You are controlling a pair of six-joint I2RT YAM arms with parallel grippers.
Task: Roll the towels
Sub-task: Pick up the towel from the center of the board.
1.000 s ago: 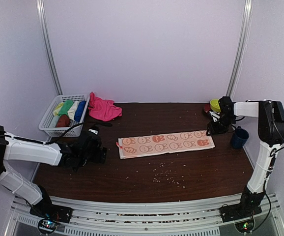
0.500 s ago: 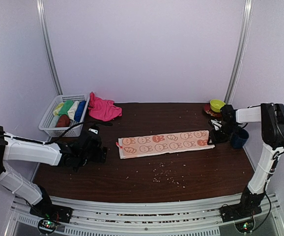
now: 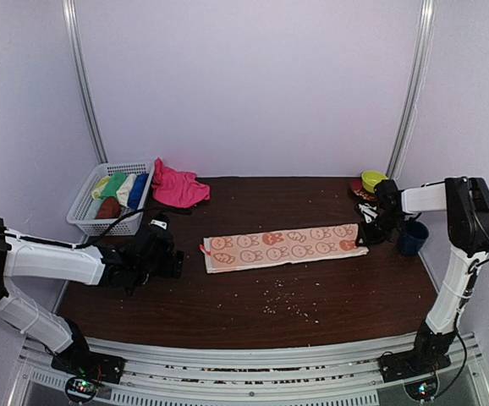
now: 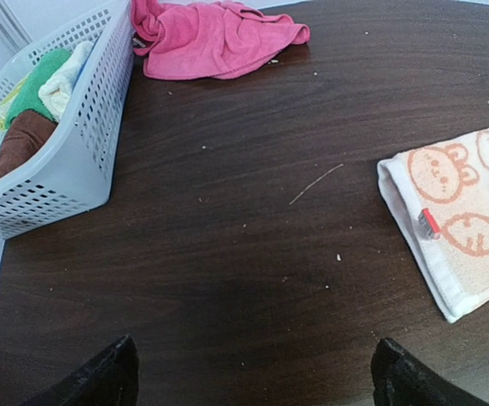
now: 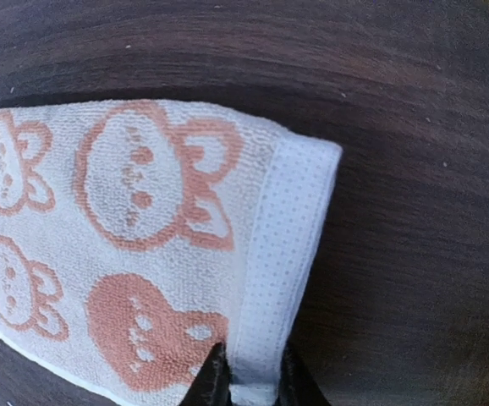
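At the far left a white mesh basket [image 3: 82, 211] stands on the dark wooden counter [image 3: 312, 296], holding rolled towels [image 3: 114, 183] in green, cream, blue and brown. Just beside its right rim a pink towel [image 3: 177, 188] lies crumpled. Nearer the front, the left pincer [image 4: 253, 376] hovers low over bare wood with its fingers spread wide apart, released and gripping nothing. To its right, the peach towel [image 3: 285, 245], printed with rabbits and carrots, lies flat in a long strip across the middle of the counter. At the strip's right end the right pincer [image 5: 246, 381] is clenched on the white hem. Past it sit a yellow-green bowl [image 3: 373, 180] and a dark blue cup [image 3: 412, 237].
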